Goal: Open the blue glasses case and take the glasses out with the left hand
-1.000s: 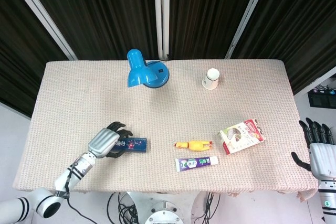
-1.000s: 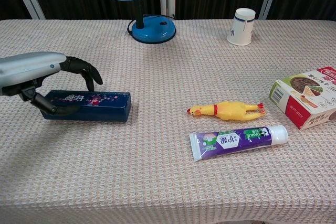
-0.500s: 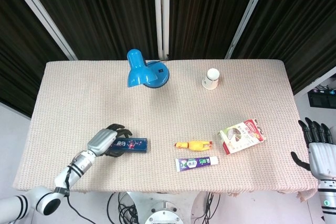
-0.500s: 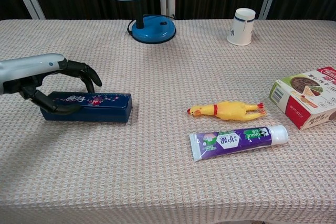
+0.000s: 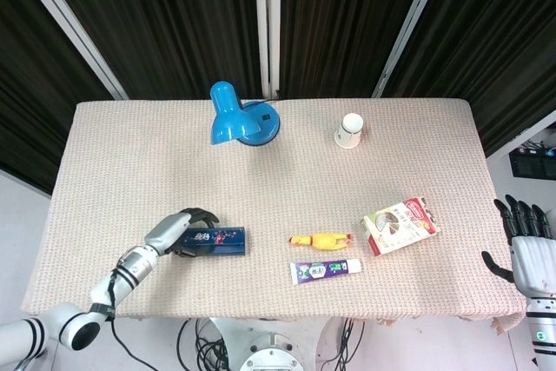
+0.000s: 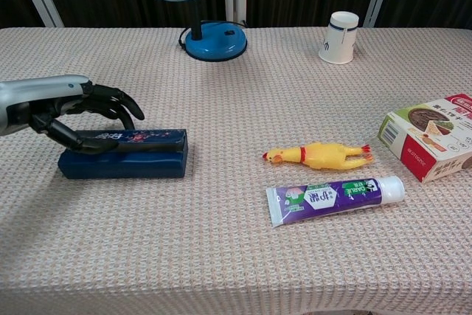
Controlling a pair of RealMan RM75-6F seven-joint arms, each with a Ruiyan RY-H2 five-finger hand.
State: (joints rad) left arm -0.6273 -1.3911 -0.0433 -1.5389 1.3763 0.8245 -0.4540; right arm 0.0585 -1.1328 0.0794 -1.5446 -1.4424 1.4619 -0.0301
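The blue glasses case point(image 6: 136, 160) lies lengthwise at the table's front left, also seen as the blue glasses case point(image 5: 219, 241) from the head camera. Its patterned lid sits tilted up a little above the dark blue base. My left hand point(image 6: 70, 108) is at the case's left end, fingers curled over the lid's far edge and thumb under its near edge, gripping it. From above, the left hand point(image 5: 180, 230) covers that end. No glasses show. My right hand point(image 5: 526, 249) hangs off the table's right edge, fingers spread, holding nothing.
A blue desk lamp point(image 5: 239, 115) stands at the back centre and a white paper cup point(image 5: 349, 130) to its right. A yellow rubber chicken point(image 6: 321, 155), a purple toothpaste tube point(image 6: 332, 195) and a red-and-white box point(image 6: 431, 135) lie right of the case.
My left hand has risen slightly at the case's left end. The lid has lifted slightly off the base, so the case looks taller. The right hand has not moved.
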